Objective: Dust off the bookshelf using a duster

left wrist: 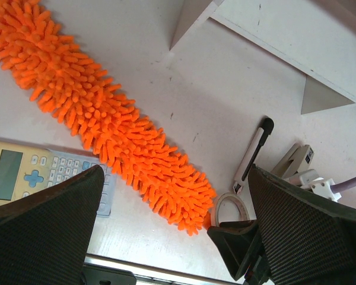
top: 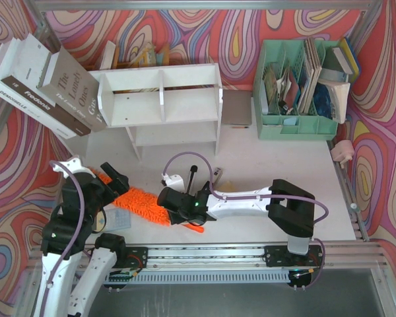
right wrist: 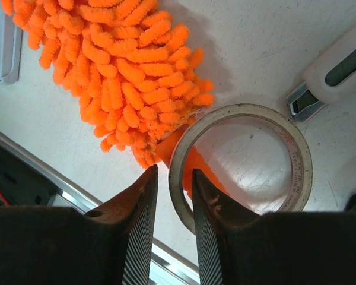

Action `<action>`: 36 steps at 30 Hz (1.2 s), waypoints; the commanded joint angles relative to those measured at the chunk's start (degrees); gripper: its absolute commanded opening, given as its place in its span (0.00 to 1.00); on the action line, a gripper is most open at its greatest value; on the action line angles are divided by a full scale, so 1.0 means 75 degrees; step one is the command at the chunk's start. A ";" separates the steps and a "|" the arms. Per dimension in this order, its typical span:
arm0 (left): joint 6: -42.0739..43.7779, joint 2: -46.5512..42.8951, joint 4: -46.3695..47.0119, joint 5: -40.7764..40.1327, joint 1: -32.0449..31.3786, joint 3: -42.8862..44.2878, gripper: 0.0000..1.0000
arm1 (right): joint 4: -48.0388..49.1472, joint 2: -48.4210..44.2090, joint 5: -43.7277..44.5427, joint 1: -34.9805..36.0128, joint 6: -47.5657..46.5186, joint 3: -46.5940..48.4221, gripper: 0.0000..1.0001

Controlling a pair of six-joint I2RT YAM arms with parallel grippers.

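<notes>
- Main risk: the right gripper is still closing w/ the rim of a flat off-white tape ring between its fingers. The ring lies on top of the short orange handle, so a lift prob. brings up tape, not tool. Can't tell if the handle will be pinched too.
- The long shaggy bright-orange microfibre duster lies diagonally on the white surface, in front of the small white two-tier wooden bookshelf and apart from it. Not lifted yet.
- If the handle is only partly caught, the long head could droop, twist out, or drag the pale-yellow calculator just beside it.
- A stack of large books leans on the bookshelf's left side; a wide sweep could topple it.
- Pose: right arm stretched low to the left across the near surface, wrist tipped down at the handle end.
- Left arm folded by its base. Left gripper spread wide, empty, hovering over the duster w/ no contact.
</notes>
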 commanded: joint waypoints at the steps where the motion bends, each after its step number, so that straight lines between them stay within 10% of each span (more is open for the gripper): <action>1: 0.0003 0.0066 -0.0064 0.0020 0.0054 0.0050 0.98 | -0.0124 0.0171 0.0002 0.0055 -0.0023 0.0244 0.33; 36: -0.0032 0.0099 -0.0096 -0.0009 0.0054 0.0065 0.98 | -0.0075 -0.0257 0.1665 0.0036 -0.1131 0.0921 0.23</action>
